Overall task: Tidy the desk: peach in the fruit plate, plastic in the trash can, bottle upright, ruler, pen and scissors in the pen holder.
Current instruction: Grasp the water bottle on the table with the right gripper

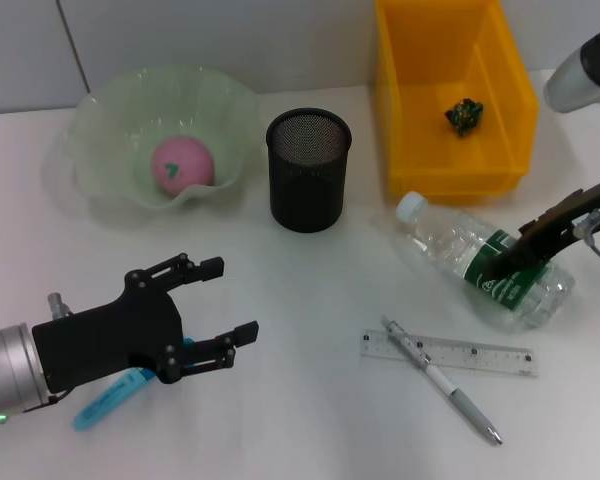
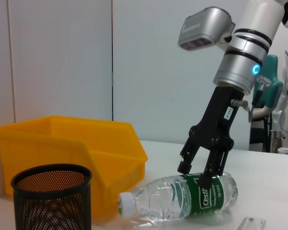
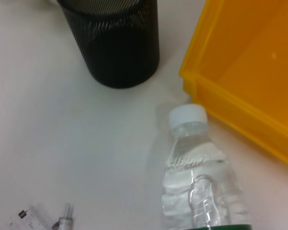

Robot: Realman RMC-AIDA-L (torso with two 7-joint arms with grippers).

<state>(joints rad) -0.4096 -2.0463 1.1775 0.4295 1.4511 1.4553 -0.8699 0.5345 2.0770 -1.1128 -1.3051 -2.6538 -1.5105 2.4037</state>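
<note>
Beside the yellow bin (image 1: 450, 95), bottle (image 1: 485, 260) flat (cap toward pen holder (image 1: 308, 168)), right end effector (image 2: 201, 175) spread across it

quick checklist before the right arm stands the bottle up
1. Right end effector over the green label of the lying clear plastic water bottle: ok.
2. Fingers closed on the bottle: not ok, they straddle it, open.
3. White cap screwed on: ok.
4. Bare table beside the bottle to set it upright: ok; the black mesh pen holder and yellow plastic bin stand apart from it.
5. Left end effector out of the way: ok, open, on the left side of the table.
6. Bottle's base flat and undented: cannot tell.
</note>
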